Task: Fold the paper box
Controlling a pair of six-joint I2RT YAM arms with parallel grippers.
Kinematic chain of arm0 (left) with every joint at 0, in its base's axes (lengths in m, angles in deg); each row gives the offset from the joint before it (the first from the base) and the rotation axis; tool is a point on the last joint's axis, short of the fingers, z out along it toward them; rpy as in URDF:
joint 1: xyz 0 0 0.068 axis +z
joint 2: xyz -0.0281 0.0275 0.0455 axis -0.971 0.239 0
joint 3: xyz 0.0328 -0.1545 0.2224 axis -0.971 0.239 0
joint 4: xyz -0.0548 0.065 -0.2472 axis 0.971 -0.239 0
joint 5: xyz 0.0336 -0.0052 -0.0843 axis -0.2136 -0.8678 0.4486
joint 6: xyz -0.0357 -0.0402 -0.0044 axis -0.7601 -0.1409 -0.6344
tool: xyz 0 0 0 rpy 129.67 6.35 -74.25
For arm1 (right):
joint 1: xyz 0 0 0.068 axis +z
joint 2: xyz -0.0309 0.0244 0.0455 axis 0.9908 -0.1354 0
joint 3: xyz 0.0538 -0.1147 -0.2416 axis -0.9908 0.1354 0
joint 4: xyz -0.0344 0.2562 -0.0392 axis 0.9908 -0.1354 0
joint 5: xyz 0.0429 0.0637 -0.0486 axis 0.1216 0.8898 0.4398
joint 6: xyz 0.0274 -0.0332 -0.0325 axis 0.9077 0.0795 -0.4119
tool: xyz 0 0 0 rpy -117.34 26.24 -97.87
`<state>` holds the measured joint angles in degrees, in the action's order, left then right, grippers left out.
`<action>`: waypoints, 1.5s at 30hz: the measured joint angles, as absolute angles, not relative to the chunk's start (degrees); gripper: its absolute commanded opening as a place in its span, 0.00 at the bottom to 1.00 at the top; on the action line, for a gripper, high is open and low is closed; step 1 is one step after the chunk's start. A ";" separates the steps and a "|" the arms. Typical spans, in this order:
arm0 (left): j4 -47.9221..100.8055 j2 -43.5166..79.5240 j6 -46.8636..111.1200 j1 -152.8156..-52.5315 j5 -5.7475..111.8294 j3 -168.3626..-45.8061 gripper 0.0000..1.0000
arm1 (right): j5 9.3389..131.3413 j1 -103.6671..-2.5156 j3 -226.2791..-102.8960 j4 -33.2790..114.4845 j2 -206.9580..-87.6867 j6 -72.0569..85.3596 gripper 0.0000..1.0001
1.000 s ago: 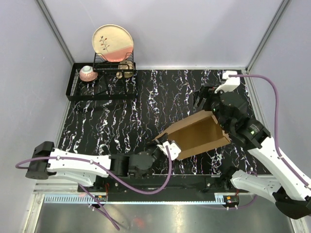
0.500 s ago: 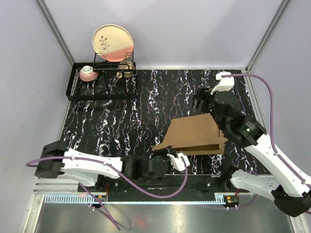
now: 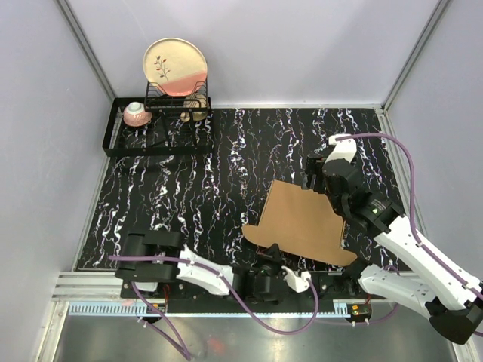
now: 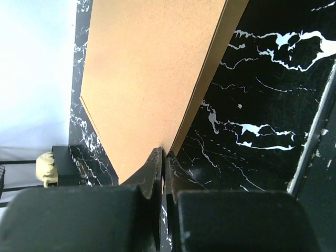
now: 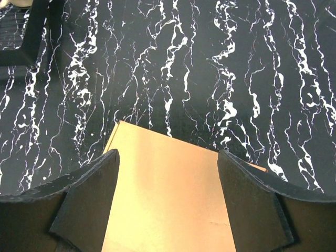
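clamping left jaws on near edge of paper box (image 3: 300, 224).

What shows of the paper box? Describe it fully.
The paper box is plain brown cardboard, its lid folded over the side walls, with a pointed flap on its left, standing on the black marbled table, front right. The shut left claw pinches its near edge; the open right claw hovers over its far part.

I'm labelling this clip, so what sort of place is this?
Probably a lab test booth dressed as a kitchen counter: plain panel walls enclose a black marbled table, with a dish rack holding a plate at the back.
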<state>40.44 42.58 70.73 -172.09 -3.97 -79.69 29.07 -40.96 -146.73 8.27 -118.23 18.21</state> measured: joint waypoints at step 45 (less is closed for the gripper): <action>35.10 5.05 37.34 -177.12 -21.20 -69.11 0.56 | 40.44 -52.39 -127.65 26.74 -138.86 36.00 0.80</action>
